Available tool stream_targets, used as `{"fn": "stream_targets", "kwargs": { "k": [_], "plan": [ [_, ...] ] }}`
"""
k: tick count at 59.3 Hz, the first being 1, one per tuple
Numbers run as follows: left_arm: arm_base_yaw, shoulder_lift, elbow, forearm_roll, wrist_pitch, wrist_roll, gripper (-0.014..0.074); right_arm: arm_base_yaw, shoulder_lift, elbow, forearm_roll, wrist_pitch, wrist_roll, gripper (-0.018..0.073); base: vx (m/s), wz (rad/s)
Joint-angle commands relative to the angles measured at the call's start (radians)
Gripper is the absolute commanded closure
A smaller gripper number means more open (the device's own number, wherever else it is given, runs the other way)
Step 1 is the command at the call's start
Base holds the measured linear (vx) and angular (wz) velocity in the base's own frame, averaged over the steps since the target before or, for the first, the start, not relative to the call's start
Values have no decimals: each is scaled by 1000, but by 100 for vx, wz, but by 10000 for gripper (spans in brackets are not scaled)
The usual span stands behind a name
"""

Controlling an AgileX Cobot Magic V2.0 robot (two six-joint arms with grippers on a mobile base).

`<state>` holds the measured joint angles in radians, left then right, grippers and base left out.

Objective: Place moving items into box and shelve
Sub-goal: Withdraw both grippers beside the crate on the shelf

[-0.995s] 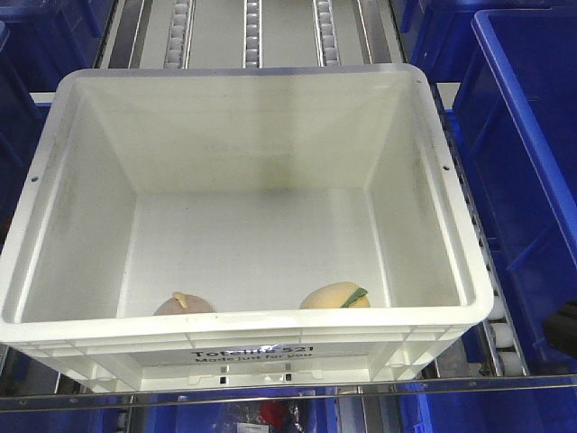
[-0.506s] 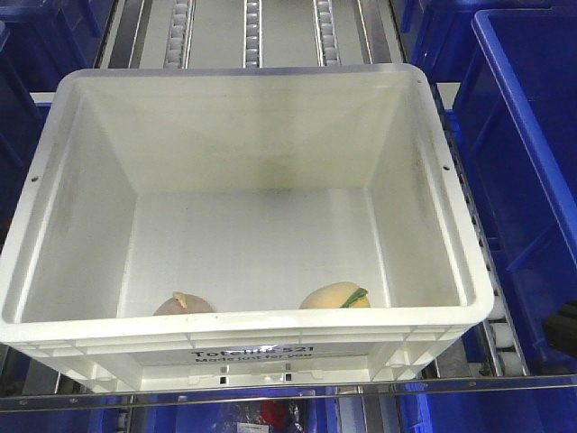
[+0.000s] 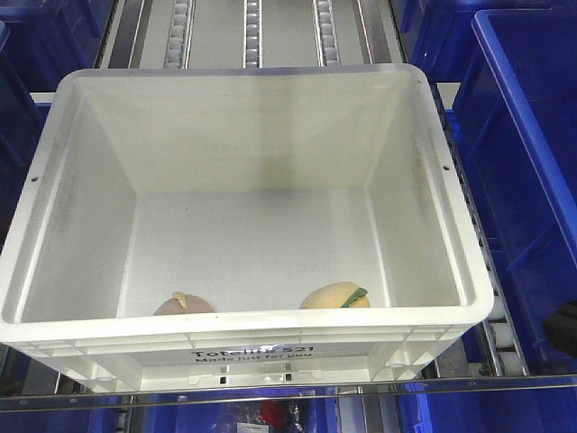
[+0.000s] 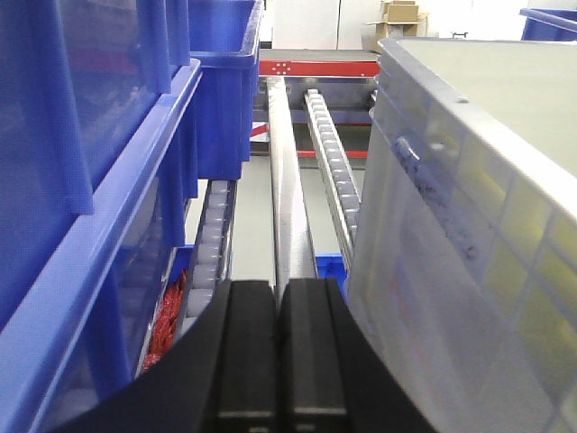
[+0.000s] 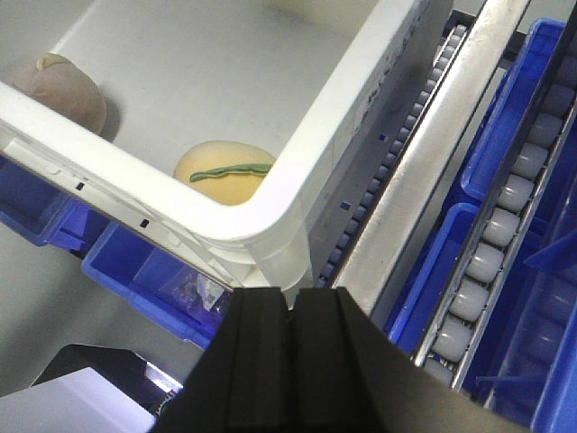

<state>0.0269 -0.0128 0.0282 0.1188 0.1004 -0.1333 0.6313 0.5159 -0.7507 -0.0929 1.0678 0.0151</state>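
The white box (image 3: 252,327) sits on the shelf's roller tracks, open at the top. Two moving items lie on its floor against the near wall: a greyish-pink lump (image 3: 183,304) at the left and a yellow-tan lump with a green edge (image 3: 335,296) at the right. The right wrist view shows the same yellow-tan lump (image 5: 225,171) and pink lump (image 5: 59,86). My right gripper (image 5: 293,296) is shut and empty, just outside the box's near right corner (image 5: 261,225). My left gripper (image 4: 278,287) is shut and empty, beside the box's left wall (image 4: 451,234).
Blue bins (image 3: 527,135) stand close on the right and blue bins (image 4: 99,162) on the left. Roller tracks (image 3: 252,32) run on behind the box. A metal shelf rail (image 5: 424,171) runs along its right side. Small blue bins (image 5: 144,266) sit on the level below.
The box and both lumps have not moved. A dark shape at the lower right edge of the front view has not moved.
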Motion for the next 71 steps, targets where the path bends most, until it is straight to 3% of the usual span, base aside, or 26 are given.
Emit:
{"fn": "stream_targets", "kwargs": {
  "k": [1,8,22,29,42,50,71],
  "plan": [
    [0,-14,28,0,-88,-11,599,-1,3,-25,-9,-62,-15,575,0,0],
    [0,-14,28,0,-88,-11,599,-56,-45,-1,-24,-144,-39,575,0,0],
    [0,-14,28,0,-88,-11,599,-306,-283,313,-46,-637,-39,575,0,0],
    [0,-14,28,0,-88,-11,599,-417,-389,477,-34,-819,-35,575,0,0],
    [0,-14,28,0,-88,-11,599,-516,-491,690,-33,-1068,13,575,0,0],
    [0,-14,28,0,-88,-11,599,-564,-544,804,-32,-1184,21,575,0,0],
    [0,-14,28,0,-88,-11,599,-570,-540,800,-34,-1175,21,575,0,0]
  ]
}}
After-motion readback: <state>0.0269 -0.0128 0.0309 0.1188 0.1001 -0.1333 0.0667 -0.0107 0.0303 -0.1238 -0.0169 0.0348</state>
